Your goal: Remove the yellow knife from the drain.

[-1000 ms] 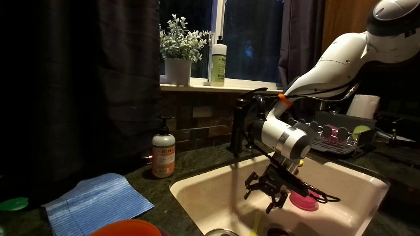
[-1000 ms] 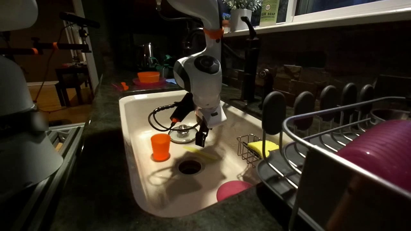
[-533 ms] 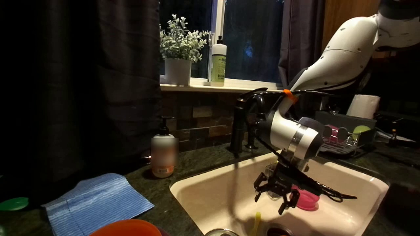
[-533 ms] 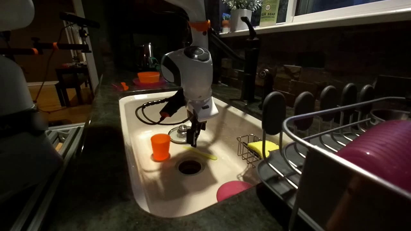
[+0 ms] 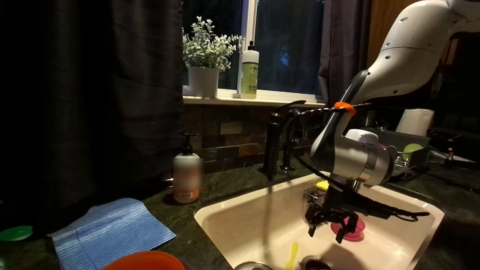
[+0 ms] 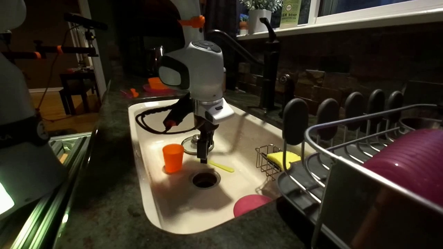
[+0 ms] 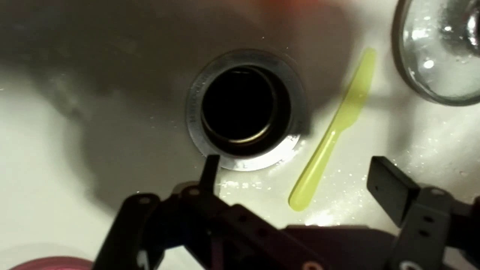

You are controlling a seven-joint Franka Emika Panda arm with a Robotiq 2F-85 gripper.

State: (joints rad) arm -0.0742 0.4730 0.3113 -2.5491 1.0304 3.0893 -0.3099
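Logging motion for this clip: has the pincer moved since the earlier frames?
Yes. In an exterior view, the pincer has shifted rightward in the picture, farther from the black faucet.

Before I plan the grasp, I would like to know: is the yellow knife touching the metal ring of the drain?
Apart. The wrist view shows a strip of pale sink floor between the yellow knife and the drain's metal ring.

Panda arm (image 6: pixel 207 72): rounded white shells (image 5: pixel 408 47), small dark screws (image 5: pixel 387 57) | joint cap (image 6: pixel 170 76): pale, ringed in black | silver ring (image 5: pixel 369 165) | orange band (image 5: pixel 345 108) | ribbed black cable (image 5: pixel 317 111) | Robotiq gripper (image 5: pixel 326 234): black, jointed links (image 7: pixel 422 228), round pin heads (image 7: pixel 437 191), blocky dark fingertips (image 7: pixel 392 188)
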